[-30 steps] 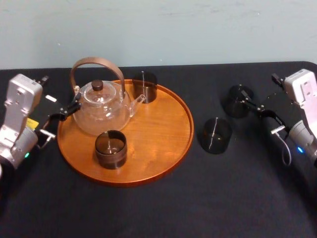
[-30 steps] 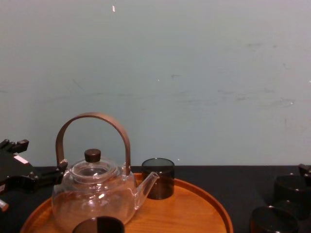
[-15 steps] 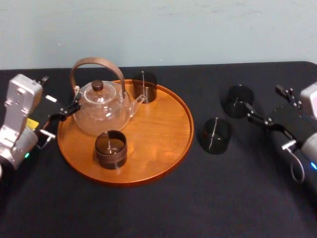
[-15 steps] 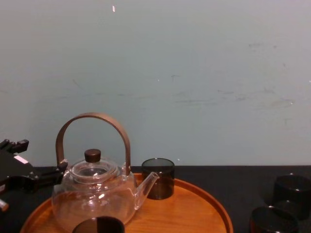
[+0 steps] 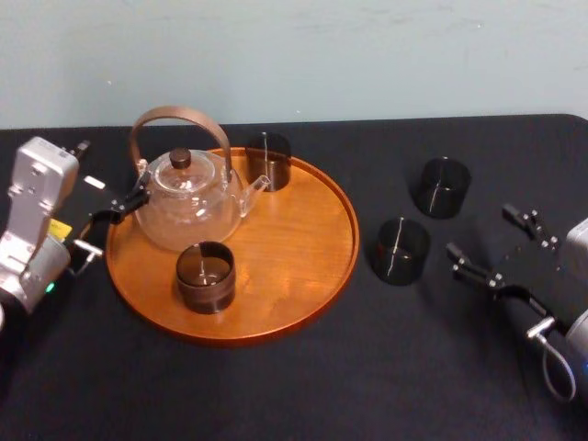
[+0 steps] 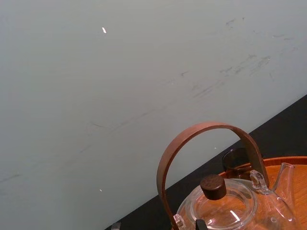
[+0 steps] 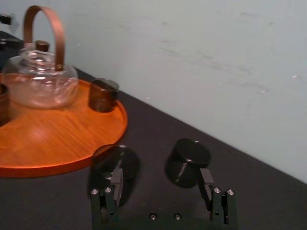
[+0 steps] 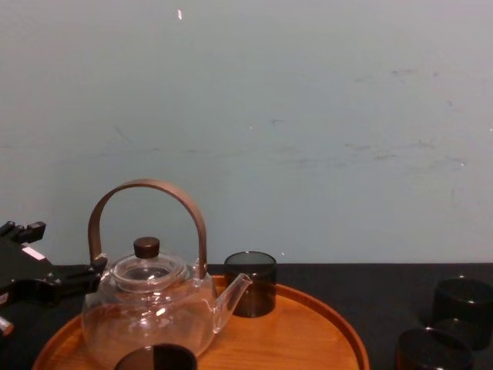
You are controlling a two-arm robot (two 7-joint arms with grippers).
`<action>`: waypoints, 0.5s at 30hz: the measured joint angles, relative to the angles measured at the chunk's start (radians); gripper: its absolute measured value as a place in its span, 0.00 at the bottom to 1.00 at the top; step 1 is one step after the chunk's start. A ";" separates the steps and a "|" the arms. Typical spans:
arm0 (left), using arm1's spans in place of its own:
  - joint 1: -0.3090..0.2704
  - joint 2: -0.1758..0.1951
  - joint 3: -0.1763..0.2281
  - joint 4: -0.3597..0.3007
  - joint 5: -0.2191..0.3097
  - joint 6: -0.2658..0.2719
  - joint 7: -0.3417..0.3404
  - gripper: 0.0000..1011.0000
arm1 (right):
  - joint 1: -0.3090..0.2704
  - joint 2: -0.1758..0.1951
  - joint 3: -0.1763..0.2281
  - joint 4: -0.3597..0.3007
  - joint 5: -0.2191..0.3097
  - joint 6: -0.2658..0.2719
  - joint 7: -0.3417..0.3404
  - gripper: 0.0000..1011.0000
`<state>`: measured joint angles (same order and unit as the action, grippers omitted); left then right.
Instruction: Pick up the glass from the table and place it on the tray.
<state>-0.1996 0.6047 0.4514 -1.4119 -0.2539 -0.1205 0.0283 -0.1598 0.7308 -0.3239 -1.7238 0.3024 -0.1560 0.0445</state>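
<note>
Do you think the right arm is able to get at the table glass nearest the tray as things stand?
Probably yes: the right tool hangs open beside that glass, with bare table between them; the second glass stands farther back, out of the way. The left tool sits by the teapot.

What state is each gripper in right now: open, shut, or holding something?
Left gripper: open, empty, beside the clear glass teapot.
Right gripper: open, empty, over the flat black table near a dark smoky glass cup.
</note>
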 joint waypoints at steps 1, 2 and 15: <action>0.000 0.000 0.000 0.000 0.000 0.000 0.000 1.00 | -0.003 -0.002 -0.001 0.000 0.000 0.000 0.004 0.99; 0.000 0.000 0.000 0.000 0.000 0.000 0.000 1.00 | -0.006 -0.007 -0.005 0.001 0.001 0.001 0.014 0.99; 0.000 0.000 0.000 0.000 0.000 0.000 0.000 1.00 | 0.038 -0.072 -0.035 0.082 0.032 0.019 0.127 0.99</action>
<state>-0.1995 0.6047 0.4514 -1.4120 -0.2539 -0.1205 0.0283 -0.1222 0.6583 -0.3585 -1.6417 0.3343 -0.1370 0.1716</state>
